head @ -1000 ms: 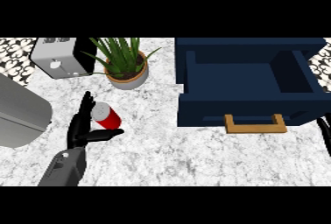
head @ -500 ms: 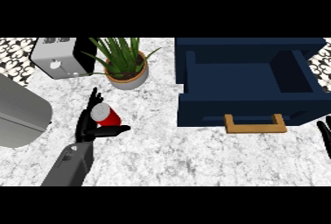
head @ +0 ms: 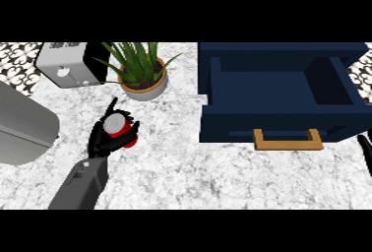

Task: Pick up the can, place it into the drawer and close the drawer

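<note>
Head view, looking steeply down on a marble counter [head: 218, 172]. The left hand [head: 102, 140], at the end of a grey forearm that enters from the lower left, is curled around a red can [head: 120, 130] with a silver top; the fingers wrap its left side and lower edge, and one finger points up past the can's top. The can stands at the left-centre of the counter, just below a potted plant [head: 141, 74] and well apart from the drawer. The drawer [head: 280, 98], dark blue and pulled open, occupies the upper right; its inside shows as a blue floor between raised walls, and a tan handle [head: 287, 140] projects from its front panel towards the viewer. At the upper left a toaster [head: 69, 64] stands beside the plant, and a large grey rounded object [head: 22, 125] lies at the left edge. Of the right hand [head: 364, 150] only a thin black sliver shows at the right edge, below the drawer's front corner; whether it is spread or curled cannot be told.
</note>
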{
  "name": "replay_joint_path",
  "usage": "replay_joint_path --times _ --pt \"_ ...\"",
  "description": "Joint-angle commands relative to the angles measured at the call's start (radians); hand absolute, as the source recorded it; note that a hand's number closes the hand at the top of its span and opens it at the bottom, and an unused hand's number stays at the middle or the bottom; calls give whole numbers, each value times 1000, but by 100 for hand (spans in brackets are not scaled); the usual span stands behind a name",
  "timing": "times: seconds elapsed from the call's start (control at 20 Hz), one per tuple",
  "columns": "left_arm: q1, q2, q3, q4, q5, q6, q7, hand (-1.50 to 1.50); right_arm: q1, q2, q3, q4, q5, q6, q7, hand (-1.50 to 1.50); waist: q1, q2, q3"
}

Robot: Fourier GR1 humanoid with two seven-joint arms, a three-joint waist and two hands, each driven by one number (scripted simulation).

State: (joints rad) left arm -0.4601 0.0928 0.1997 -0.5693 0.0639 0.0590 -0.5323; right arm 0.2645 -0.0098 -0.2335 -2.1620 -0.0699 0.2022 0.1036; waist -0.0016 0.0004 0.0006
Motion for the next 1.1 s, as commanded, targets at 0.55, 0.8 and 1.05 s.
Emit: replay_joint_path --times 0.55,0.8,1.05 --pt "109 -9 -27 -284 67 -53 83 150 62 9 53 33 33 -34 -107 -150 7 -4 0" --pt "212 24 -64 -520 73 -59 180 150 42 8 -16 -44 -36 4 0 -150 4 -4 0" --pt "176 25 -123 -681 61 -42 359 150 88 9 19 -121 -22 -17 20 -150 0 -4 0"
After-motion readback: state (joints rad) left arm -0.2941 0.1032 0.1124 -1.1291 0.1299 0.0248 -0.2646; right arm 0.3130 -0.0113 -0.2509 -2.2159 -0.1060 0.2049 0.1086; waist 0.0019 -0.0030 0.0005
